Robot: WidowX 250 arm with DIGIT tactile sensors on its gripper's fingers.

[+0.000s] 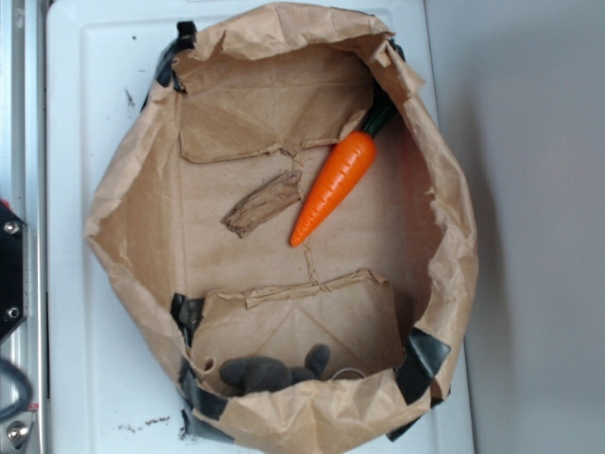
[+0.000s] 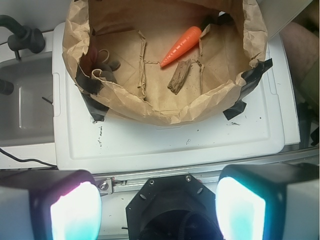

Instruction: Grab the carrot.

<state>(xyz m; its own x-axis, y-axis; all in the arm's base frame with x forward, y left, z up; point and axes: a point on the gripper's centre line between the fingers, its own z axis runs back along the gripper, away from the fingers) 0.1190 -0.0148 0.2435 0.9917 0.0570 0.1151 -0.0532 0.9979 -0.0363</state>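
Jaws: our gripper [image 2: 158,210] shows in the wrist view only, two glowing pads spread wide with nothing between them, hanging outside the bag and well apart from the target.

White surface [image 1: 85,142]: a moulded tray-like top; carries the bag; a few dark specks near its lower edge.

Brown paper bag [image 1: 444,208]: walls rolled down into an open basin, black tape [image 1: 421,364] at the corners, floor creased with raised folds.

Contents, largest first:
- carrot [image 1: 333,186]: glossy orange, green stem tucked against the far-right wall, tip pointing toward the bag's middle; lies flat on the floor.
- grey soft item [image 1: 269,372]: lumpy, pressed against the near wall; what it is we cannot tell.
- crumpled paper scrap [image 1: 263,203]: brown, just beside the carrot's tip, not touching it.

Risks, as we judge them:
- the slick tapered body could squirt out of our jaws if we close near the tip;
- a pad could catch the rolled rim or a floor fold on entry and drag the whole bag;
- closing near the tip could pinch the scrap instead.
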